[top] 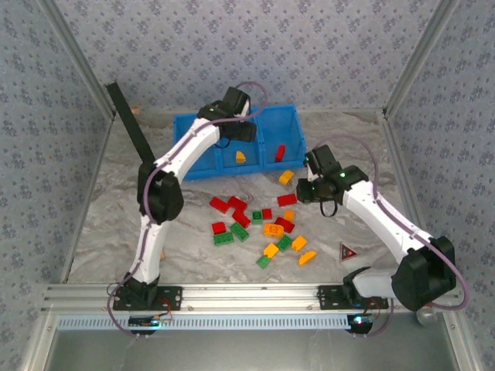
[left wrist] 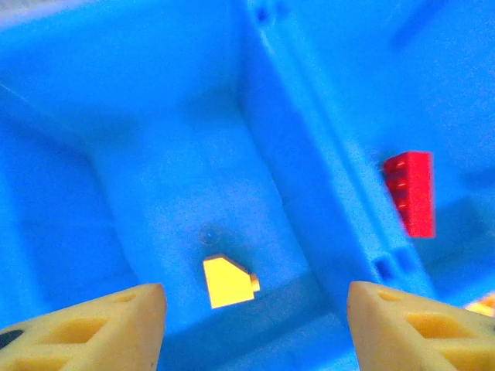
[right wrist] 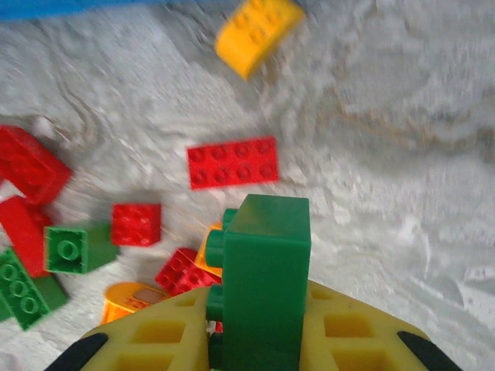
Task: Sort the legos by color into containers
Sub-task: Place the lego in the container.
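Two hands, two different states: your left hand (left wrist: 255, 309) hangs spread wide and empty over the middle compartment of the blue bin (left wrist: 309, 178), where a yellow brick (left wrist: 227, 282) lies on the floor, and a red brick (left wrist: 411, 193) sits in the next compartment to the right. Your right hand (right wrist: 259, 340) is clenched on a green brick (right wrist: 267, 263) over the counter (right wrist: 402, 116), with loose legos (top: 273, 229) in red, green and yellow scattered beneath.

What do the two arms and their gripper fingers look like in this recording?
Both the left arm and right arm have white links, black joint housings and a purple cable looping alongside. The fingers are pale yellow wedges with cut-out pockets.
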Motion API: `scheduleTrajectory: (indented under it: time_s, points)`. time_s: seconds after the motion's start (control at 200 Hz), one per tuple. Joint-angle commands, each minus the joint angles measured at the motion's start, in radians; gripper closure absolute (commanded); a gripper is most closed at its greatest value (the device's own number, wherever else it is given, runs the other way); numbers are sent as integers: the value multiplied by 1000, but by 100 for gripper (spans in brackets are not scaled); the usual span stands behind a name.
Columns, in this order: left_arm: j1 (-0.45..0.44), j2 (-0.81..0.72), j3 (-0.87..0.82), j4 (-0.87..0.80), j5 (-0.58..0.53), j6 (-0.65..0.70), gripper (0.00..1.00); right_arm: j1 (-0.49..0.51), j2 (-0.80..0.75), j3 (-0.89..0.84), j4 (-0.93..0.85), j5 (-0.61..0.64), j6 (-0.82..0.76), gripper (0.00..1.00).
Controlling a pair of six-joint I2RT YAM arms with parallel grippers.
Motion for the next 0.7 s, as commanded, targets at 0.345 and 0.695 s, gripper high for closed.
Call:
scheduleTrajectory:
  time_s: [0.345, 0.695]
  points:
    - [46, -794, -655, -89, -137, -31, 30, 187, 529, 680, 153, 11, -171, 73]
    - [47, -1180, -1043, -218, -70, -236, 28, 307, 982, 1230, 92, -22, -277, 73]
